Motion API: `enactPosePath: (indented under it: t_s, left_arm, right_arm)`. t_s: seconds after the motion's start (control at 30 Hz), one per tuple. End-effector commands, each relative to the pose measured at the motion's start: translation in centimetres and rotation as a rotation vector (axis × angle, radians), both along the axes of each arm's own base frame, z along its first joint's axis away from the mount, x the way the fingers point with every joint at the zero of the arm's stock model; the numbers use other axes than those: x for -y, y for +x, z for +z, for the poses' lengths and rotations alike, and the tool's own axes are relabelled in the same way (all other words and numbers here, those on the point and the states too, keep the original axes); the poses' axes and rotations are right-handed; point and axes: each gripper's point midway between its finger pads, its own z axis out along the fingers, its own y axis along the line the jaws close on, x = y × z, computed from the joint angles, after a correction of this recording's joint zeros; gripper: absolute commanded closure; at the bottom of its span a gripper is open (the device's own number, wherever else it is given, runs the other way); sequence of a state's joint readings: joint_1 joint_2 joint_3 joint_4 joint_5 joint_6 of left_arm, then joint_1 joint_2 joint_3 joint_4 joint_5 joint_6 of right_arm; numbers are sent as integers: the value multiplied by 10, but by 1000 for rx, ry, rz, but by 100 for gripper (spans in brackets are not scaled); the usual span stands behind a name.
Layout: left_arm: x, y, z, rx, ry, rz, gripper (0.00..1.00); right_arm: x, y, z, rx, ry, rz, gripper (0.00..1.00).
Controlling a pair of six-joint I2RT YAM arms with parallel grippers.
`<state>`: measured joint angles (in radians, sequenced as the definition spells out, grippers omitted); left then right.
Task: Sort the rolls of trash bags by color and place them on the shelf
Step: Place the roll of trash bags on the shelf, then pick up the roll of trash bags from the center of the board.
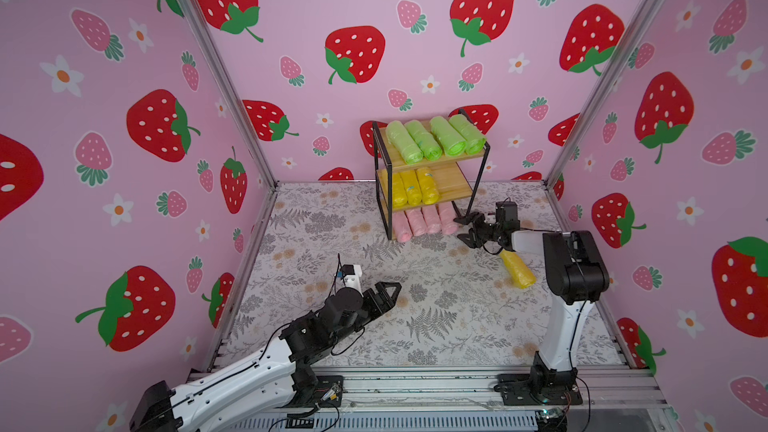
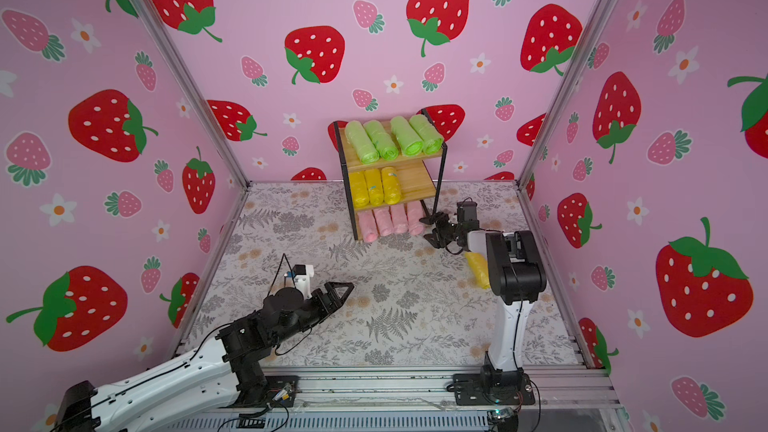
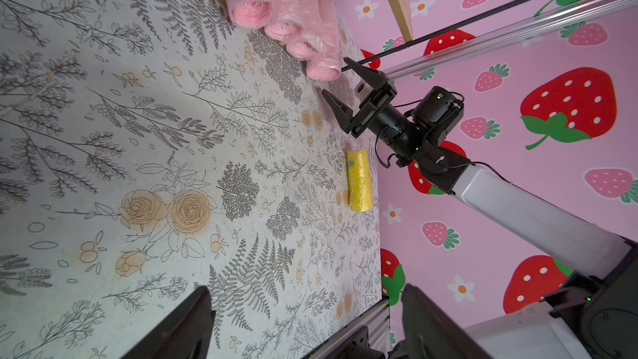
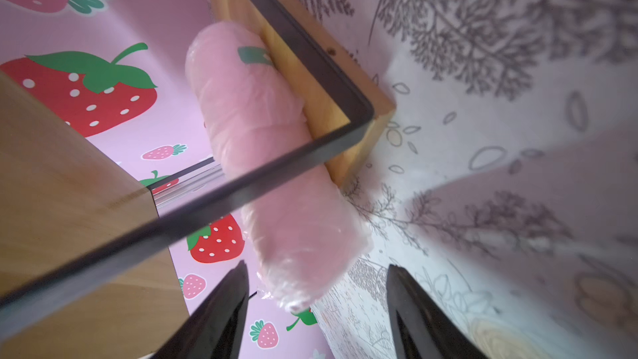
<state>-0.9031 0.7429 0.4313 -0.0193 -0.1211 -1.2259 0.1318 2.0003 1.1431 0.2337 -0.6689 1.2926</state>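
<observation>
Yellow roll [image 2: 477, 268] half hidden behind right arm [image 2: 515, 272]; left gripper [image 3: 305, 291], right gripper [image 1: 461, 228] released, empty.

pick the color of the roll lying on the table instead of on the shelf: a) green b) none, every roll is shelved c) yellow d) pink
c: a yellow roll lies on the table, off the shelf, whose middle board holds only three yellow rolls.
</observation>
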Motion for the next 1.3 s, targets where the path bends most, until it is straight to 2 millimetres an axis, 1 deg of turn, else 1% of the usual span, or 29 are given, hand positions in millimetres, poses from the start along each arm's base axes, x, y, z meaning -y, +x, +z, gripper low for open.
enactPosePath:
  t_s: [0.0, 0.07, 0.17, 0.2, 0.23, 0.27, 0.37, 0.43, 0.5, 0.57, 0.6, 0.63, 0.7, 0.73, 0.8, 0.87, 1.0, 1.07, 1.1, 1.2, 1.27]
  left_arm:
    - [6, 2, 26, 44, -37, -22, 11]
    - [6, 2, 27, 44, -33, -25, 11]
    - [5, 1, 27, 44, -25, -29, 11]
    - [5, 0, 27, 42, -20, -29, 11]
    - [4, 0, 27, 41, -19, -28, 11]
    - [5, 0, 26, 38, -17, -30, 11]
    - [6, 0, 22, 21, -1, -36, 10]
    - [9, -1, 19, 8, 7, -47, 3]
    - [13, -1, 17, 2, -1, -59, 1]
    - [17, -1, 16, -5, -15, -74, 1]
    - [20, -2, 16, -8, -18, -84, 1]
    - [21, -3, 16, -10, -20, -92, 1]
    - [23, -3, 15, -8, -19, -103, 1]
    - [23, -4, 16, -5, -22, -108, 1]
    - [23, -5, 16, -1, -36, -107, 1]
    - [22, -6, 17, 7, -60, -105, 1]
    - [15, -8, 19, 16, -67, -91, 1]
    - [10, -10, 20, 24, -64, -84, 1]
    - [8, -10, 20, 29, -67, -79, 1]
    - [3, -11, 21, 38, -82, -65, 1]
    - [0, -13, 20, 37, -87, -59, 1]
  right_arm:
    - [8, -20, 14, 1, -65, 45, 33]
    - [11, -29, 21, 1, -108, 80, 32]
    - [20, -47, 33, 6, -226, 158, 27]
    - [25, -56, 35, -1, -274, 185, 25]
    - [29, -64, 38, 4, -315, 206, 18]
    - [34, -71, 40, 9, -359, 221, 15]
    - [65, -102, 35, -39, -556, 243, 11]
    - [88, -122, 31, -93, -688, 232, 9]
    - [110, -139, 30, -162, -802, 220, 8]
    - [129, -154, 33, -211, -903, 221, 6]
    - [139, -160, 37, -224, -958, 212, 2]
    - [149, -164, 40, -228, -1011, 215, 0]
    - [163, -167, 45, -216, -1104, 213, 1]
    - [170, -165, 47, -203, -1152, 226, 1]
    - [177, -160, 49, -201, -1223, 285, 1]
    - [181, -154, 46, -207, -1268, 366, 1]
    - [165, -150, 24, -232, -1184, 532, 1]
    - [159, -150, 15, -260, -1130, 569, 1]
    - [154, -151, 6, -284, -1085, 597, 1]
    - [158, -153, -11, -371, -1048, 620, 1]
    - [165, -153, -17, -395, -1068, 616, 1]
